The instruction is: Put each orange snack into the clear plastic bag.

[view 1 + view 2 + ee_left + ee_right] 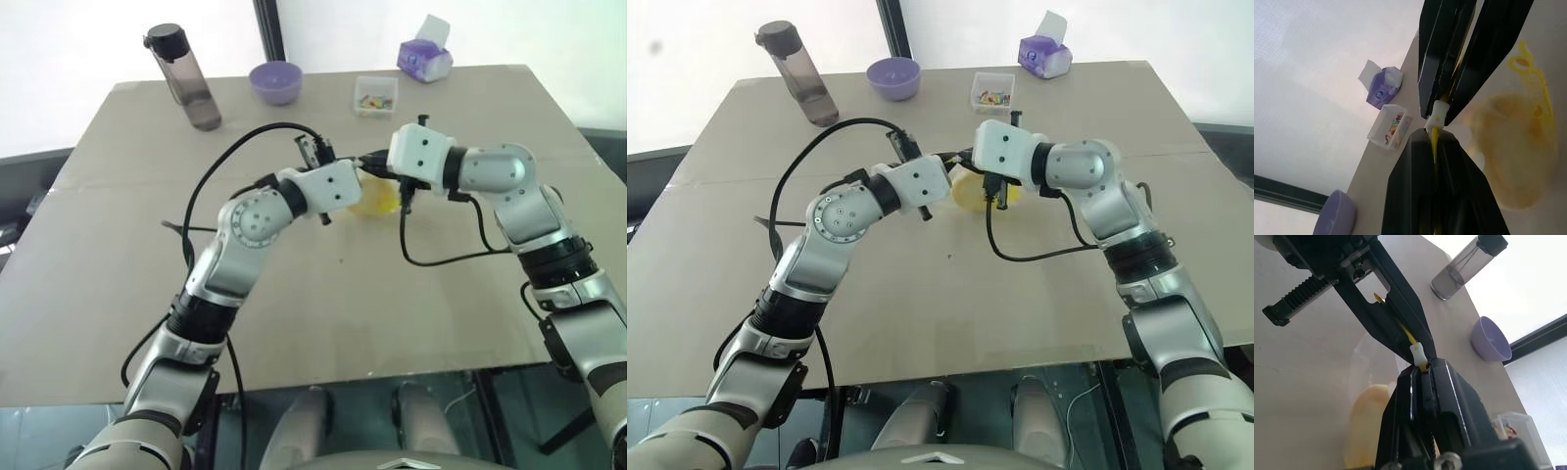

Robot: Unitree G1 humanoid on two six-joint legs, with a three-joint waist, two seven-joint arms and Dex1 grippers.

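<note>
L gripper (1436, 142) and R gripper (1420, 363) meet mid-table, both pinched tight on the yellow seal strip of the clear plastic bag (1520, 93); an orange snack (1515, 152) sits inside it, over the table (294, 323) centre

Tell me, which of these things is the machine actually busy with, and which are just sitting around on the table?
In use:
- clear plastic bag, its yellow seal strip pinched by the left pincer and the right pincer
- orange snack, already inside the bag

Just lying about:
- smoky grey bottle
- purple bowl
- small clear box of colourful bits
- purple tissue pack
</note>
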